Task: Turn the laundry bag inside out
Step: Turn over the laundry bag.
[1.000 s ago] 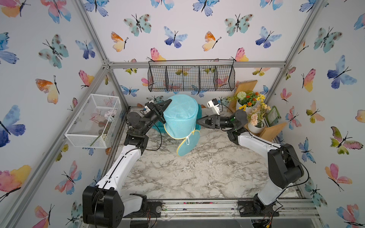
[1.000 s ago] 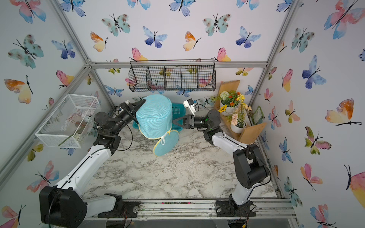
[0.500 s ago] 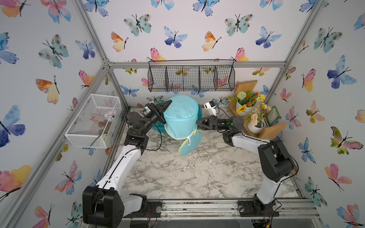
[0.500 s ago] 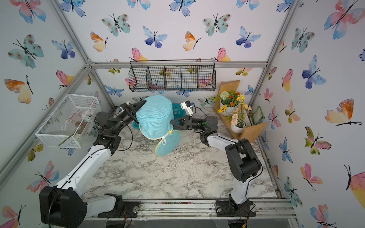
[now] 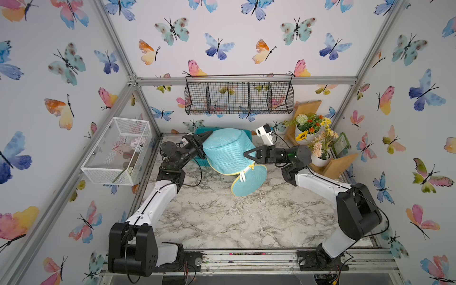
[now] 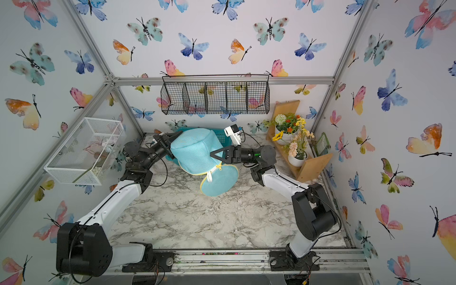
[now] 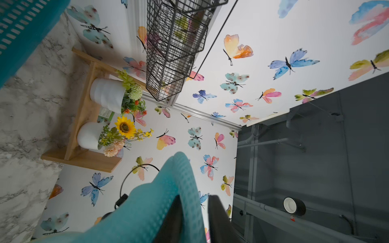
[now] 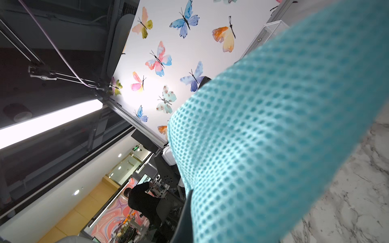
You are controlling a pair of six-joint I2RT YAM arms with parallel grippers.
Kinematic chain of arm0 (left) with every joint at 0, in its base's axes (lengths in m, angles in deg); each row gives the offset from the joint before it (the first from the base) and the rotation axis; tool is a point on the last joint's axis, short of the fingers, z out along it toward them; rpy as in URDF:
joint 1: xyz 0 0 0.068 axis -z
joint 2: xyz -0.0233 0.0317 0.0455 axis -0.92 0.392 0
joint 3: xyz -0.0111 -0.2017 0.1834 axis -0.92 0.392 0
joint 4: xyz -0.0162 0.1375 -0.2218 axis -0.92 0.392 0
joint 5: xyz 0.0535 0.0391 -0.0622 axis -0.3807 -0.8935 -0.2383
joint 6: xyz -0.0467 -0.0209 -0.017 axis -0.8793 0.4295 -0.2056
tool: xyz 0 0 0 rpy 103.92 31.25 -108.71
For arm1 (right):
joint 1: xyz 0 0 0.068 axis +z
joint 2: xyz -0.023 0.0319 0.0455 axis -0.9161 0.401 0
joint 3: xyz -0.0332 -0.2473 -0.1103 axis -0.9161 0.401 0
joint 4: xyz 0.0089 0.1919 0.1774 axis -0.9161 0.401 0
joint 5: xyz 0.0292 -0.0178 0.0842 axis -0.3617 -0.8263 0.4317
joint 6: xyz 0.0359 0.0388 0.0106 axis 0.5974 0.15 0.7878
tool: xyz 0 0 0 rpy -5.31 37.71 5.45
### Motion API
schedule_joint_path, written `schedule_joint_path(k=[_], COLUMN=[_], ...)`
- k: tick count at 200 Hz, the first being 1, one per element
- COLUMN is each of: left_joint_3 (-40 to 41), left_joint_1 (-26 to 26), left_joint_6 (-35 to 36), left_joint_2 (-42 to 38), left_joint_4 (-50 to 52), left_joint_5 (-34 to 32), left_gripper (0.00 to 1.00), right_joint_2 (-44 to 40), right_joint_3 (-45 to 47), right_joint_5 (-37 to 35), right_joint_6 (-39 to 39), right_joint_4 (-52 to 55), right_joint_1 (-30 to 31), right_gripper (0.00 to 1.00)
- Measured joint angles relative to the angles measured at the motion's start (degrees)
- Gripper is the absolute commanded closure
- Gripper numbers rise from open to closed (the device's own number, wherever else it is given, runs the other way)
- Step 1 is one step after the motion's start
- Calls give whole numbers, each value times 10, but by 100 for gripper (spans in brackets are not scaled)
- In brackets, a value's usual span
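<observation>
Hanging above the table [image 5: 209, 217] in a top view, the bag [image 5: 227, 153] sits between the arms: right gripper [image 5: 246, 154] clamped on its mesh, left gripper [image 5: 206, 145] parted at its other side. Left wrist: bag [image 7: 157, 199] draped over one finger [image 7: 168, 227], jaws apart. Right wrist: bag [image 8: 273, 136] fills the frame.

Robot lab booth — aluminium frame [image 5: 246, 80], butterfly-papered walls [image 5: 234, 37], marble-look tabletop [image 5: 222, 217].

Our left arm [image 5: 153, 204] and right arm [image 5: 320, 183] both reach forward and bend inward, wrists roughly level and pointing at each other. Our left end effector [image 5: 207, 145] stands with its jaws parted. Our right end effector [image 5: 246, 155] is pinched closed on the laundry bag [image 5: 227, 153].
</observation>
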Motion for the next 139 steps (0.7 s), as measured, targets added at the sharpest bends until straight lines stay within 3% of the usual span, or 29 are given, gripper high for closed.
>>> schedule_joint_path(k=[14, 31, 55, 69, 82, 99, 121, 139], left_joint_3=[-33, -97, -240, -329, -401, -457, -448, -412], left_joint_1=[-21, -43, -58, -36, 24, 148, 292, 358], left_joint_6=[50, 147, 358, 484, 597, 717, 826, 882], left_joint_2=[15, 15, 12, 9, 5, 1, -3, -2], left_joint_4=[49, 177, 417, 543, 658, 773, 885, 944], left_joint_5=[20, 37, 24, -9, -73, -175, -308, -403], left_gripper=[1, 1, 1, 1, 1, 3, 5, 3], right_joint_2=[-20, -32, -32, -31, -27, -14, 9, 24], right_joint_3=[-23, -47, -61, -61, -64, -80, -120, -153], right_joint_5=[-10, -29, -61, -80, -94, -106, -117, -122], right_joint_6=[-51, -91, -122, -132, -136, -143, -160, -175], right_joint_4=[96, 184, 280, 335, 376, 421, 485, 532], right_joint_1=[0, 0, 0, -1, -3, -3, -5, -7], right_gripper=[97, 97, 97, 98, 97, 98, 98, 98])
